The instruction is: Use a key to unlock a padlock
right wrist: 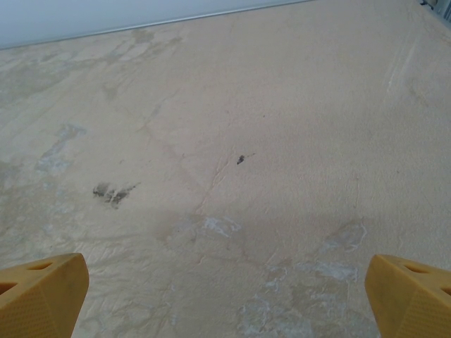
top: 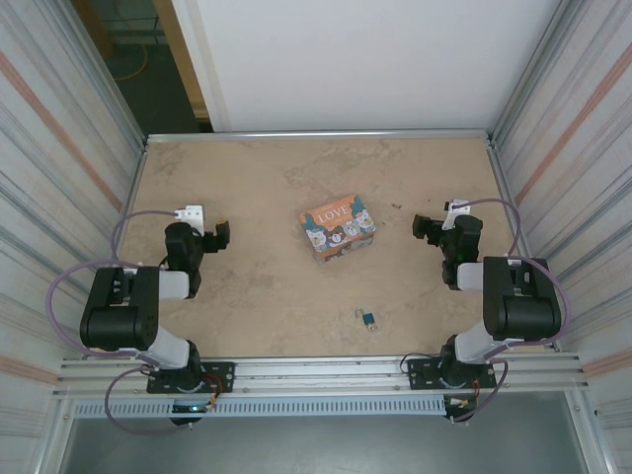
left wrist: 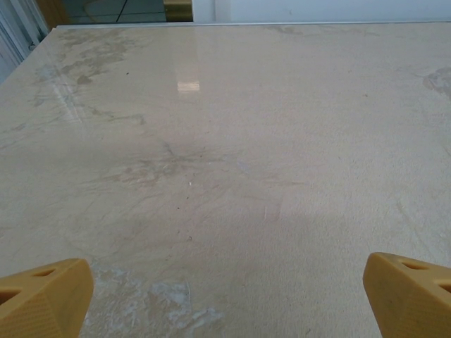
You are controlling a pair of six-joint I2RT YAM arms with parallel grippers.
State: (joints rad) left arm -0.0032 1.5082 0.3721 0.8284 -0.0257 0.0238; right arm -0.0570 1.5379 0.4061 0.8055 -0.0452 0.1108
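Note:
The tiny blue padlock point(top: 368, 318) lies on the table near the front edge, a little right of centre. Small silvery bits touch it on both sides; they are too small to tell whether one is the key. My left gripper point(top: 219, 237) hovers at the left of the table, open and empty, far from the padlock. In the left wrist view its gripper point(left wrist: 225, 301) has yellow fingertips point(left wrist: 42, 296) wide apart over bare tabletop. My right gripper point(top: 425, 227) stands at the right, also open and empty, with the gripper point(right wrist: 225, 299) spread wide and its fingertips point(right wrist: 409, 296) over bare table.
A colourful "LOVE" picture box point(top: 337, 225) sits mid-table between the two grippers. Corrugated metal walls point(top: 59, 148) close in both sides, and a white panel point(top: 355, 59) stands at the back. An aluminium rail point(top: 316, 373) runs along the front edge.

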